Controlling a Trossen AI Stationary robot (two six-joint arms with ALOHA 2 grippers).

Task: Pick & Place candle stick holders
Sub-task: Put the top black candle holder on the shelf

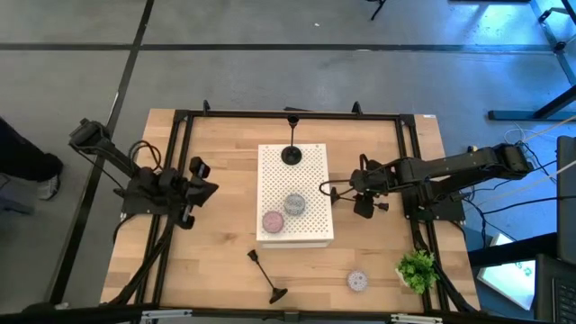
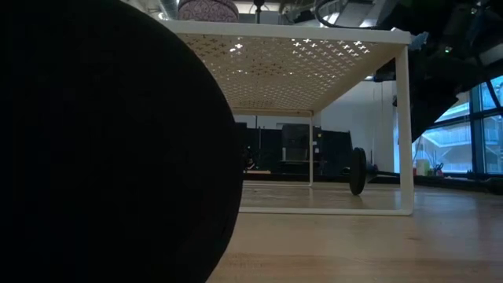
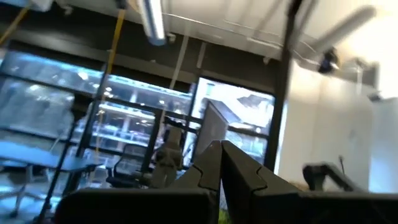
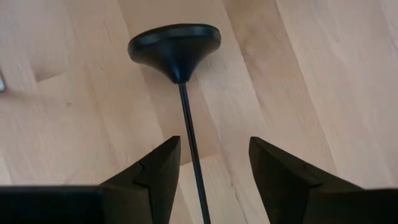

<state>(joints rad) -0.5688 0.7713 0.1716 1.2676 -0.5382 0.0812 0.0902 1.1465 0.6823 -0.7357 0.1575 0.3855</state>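
High view: right tool (image 1: 345,190) hovers over a black candle stick holder (image 1: 329,190) at the white board's (image 1: 306,236) three-o'clock edge. Left tool (image 1: 205,188) sits at nine o'clock, closed, empty. Right wrist view: holder's stem (image 4: 191,149) lies on the worktop below parted fingers (image 4: 155,171).

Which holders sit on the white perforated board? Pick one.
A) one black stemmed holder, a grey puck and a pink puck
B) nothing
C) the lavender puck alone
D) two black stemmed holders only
A: the high view shows an upright black stemmed holder, a grey puck and a pink puck on the white perforated board.
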